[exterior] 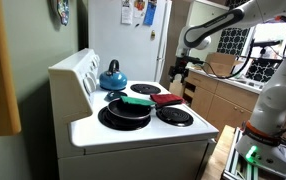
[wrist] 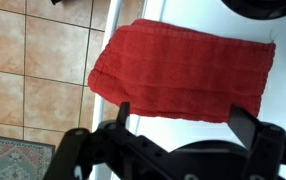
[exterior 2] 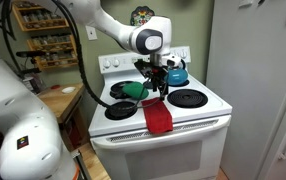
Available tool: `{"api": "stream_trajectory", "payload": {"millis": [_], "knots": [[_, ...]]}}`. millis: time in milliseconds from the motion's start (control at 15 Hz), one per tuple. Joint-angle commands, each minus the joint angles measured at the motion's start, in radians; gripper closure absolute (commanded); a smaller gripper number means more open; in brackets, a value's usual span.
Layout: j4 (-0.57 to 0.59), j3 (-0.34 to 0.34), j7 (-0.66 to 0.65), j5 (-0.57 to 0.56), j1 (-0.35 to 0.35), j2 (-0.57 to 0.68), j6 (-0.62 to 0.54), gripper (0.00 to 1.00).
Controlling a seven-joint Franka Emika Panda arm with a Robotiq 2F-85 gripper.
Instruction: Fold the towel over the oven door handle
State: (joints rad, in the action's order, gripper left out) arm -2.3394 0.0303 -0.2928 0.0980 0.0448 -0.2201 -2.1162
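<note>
At the left of the counter (exterior 2: 211,108), a black pan (exterior: 123,112) carrying a green flat item (exterior 2: 133,90) is noted. Centrally, the towel (exterior 2: 159,116) lies at the near edge, its lower part draped down the oven front. Whether the door handle is crossed cannot be determined. The gripper (exterior 2: 155,84) is held just above the towel. In the wrist view the jaws are seen spread and empty. A blue kettle (exterior 2: 176,72) stands further right, at the far side. The draping step is judged in hand. Next, a pinch on the towel's far edge is called for.
</note>
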Motion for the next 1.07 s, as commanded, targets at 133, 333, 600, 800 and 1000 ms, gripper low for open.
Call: {"api": "stream_trajectory", "payload": {"millis": [133, 333, 600, 800, 1000], "knots": [[0.001, -0.007, 0.0, -0.001, -0.004, -0.004, 0.002, 0.0], [0.019, 0.0, -0.009, 0.014, -0.013, 0.011, -0.006, 0.0], [0.096, 0.046, -0.093, 0.035, -0.051, 0.091, 0.016, 0.0], [0.14, 0.078, -0.209, 0.001, -0.073, 0.168, 0.028, 0.0], [0.166, 0.092, -0.325, -0.077, -0.093, 0.24, 0.014, 0.0]]}}
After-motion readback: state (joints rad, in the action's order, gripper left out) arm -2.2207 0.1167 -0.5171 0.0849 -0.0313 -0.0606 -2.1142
